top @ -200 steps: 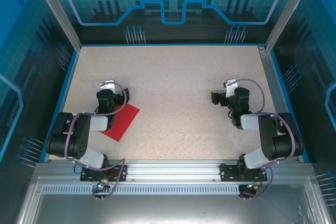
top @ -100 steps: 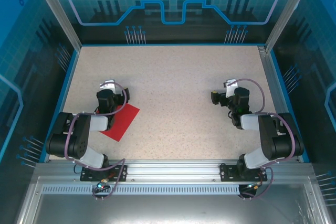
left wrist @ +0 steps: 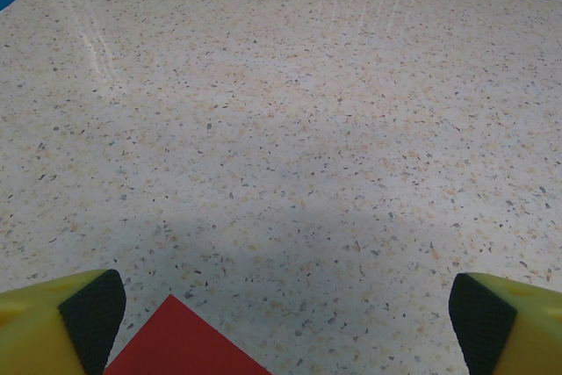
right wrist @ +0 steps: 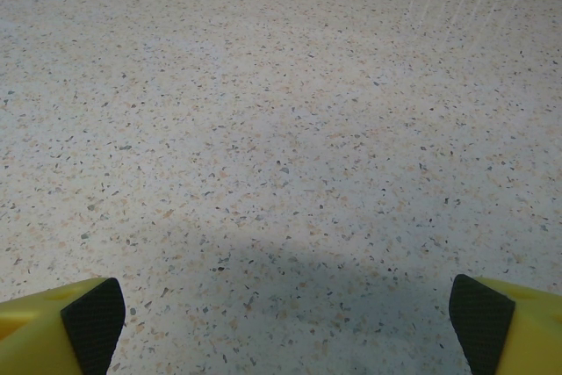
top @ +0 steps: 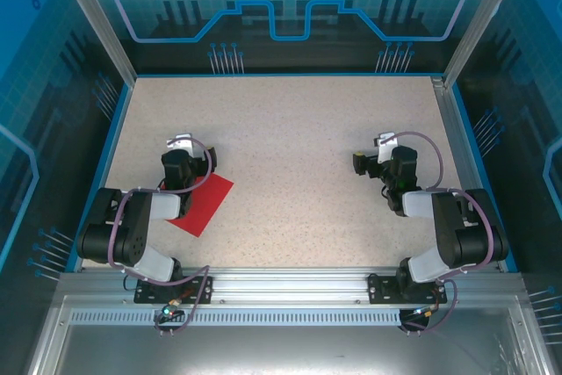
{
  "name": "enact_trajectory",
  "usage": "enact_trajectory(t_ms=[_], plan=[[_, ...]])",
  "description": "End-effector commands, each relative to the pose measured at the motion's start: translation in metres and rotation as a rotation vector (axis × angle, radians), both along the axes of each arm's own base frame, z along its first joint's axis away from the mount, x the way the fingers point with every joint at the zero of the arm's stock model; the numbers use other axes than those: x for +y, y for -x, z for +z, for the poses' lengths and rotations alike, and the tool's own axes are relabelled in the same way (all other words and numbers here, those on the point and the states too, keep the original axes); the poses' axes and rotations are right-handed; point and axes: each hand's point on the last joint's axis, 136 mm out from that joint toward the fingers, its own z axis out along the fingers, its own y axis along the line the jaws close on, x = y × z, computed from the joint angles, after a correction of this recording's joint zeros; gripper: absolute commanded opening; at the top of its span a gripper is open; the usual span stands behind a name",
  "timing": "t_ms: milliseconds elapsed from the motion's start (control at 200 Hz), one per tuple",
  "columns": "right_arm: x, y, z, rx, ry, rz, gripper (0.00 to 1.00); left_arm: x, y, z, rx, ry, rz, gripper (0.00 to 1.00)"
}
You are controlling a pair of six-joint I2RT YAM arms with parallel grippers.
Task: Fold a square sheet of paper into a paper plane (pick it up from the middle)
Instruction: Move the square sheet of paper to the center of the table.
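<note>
Left pincer [left wrist: 285, 318] and right pincer [right wrist: 285, 318] gape empty; the red sheet [top: 209, 204] lies flat on the table [top: 290, 129], partly under my left arm [top: 132, 226]. I could crumple it pinching off-centre.

Seen from above, the square sheet of paper [top: 209, 202] has its left part hidden under the left arm [top: 151, 208], so its full outline cannot be traced. Whether it lies quite flat is too small to tell. In the left wrist view one red corner of it pokes up from the bottom edge, and the rest is cut off. The left pincer [left wrist: 285, 315] is cropped there too: its yellow fingers [left wrist: 35, 322] with black pads enter at the two bottom corners, their bases out of frame. The right pincer [right wrist: 285, 313] is cut the same way in its own view. From above, both pincers' fingers jut out beside the wrist housings and can be made out.
</note>
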Motion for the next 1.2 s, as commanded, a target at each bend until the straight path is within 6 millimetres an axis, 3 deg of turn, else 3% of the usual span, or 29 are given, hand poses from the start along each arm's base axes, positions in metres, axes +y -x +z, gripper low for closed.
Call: enact_trajectory(t_ms=[0, 390, 475, 605, 790, 905, 975, 1100, 1195], plan=[[-0.004, -0.008, 0.012, -0.041, 0.003, -0.001, 0.99, -0.002, -0.004, 0.009, -0.032, 0.002, -0.018, 0.99], [-0.004, -0.007, 0.013, -0.045, -0.008, 0.009, 0.99, -0.005, -0.005, 0.009, -0.028, 0.002, -0.036, 0.99], [-0.003, -0.005, 0.014, -0.051, -0.006, 0.017, 0.99, -0.017, -0.006, 0.01, -0.022, 0.004, -0.112, 0.99], [0.0, -0.005, 0.015, -0.053, 0.009, 0.023, 0.99, -0.019, -0.003, 0.018, -0.042, 0.006, -0.119, 0.99], [-0.001, -0.006, 0.029, -0.035, 0.039, -0.009, 0.99, -0.011, 0.016, 0.049, -0.067, 0.042, -0.076, 0.99], [-0.006, -0.003, 0.042, 0.093, -0.008, -0.06, 0.99, -0.005, 0.026, 0.066, -0.034, 0.136, -0.003, 0.99], [-0.005, 0.005, 0.047, 0.17, -0.053, -0.078, 0.99, -0.001, 0.034, 0.068, 0.04, 0.231, 0.076, 0.99], [-0.002, 0.017, 0.066, 0.242, -0.238, -0.172, 0.99, 0.026, 0.073, 0.053, 0.181, 0.423, 0.403, 0.99], [0.004, 0.025, 0.071, 0.33, -0.378, -0.234, 0.99, -0.008, 0.083, 0.048, 0.282, 0.543, 0.25, 0.99]])
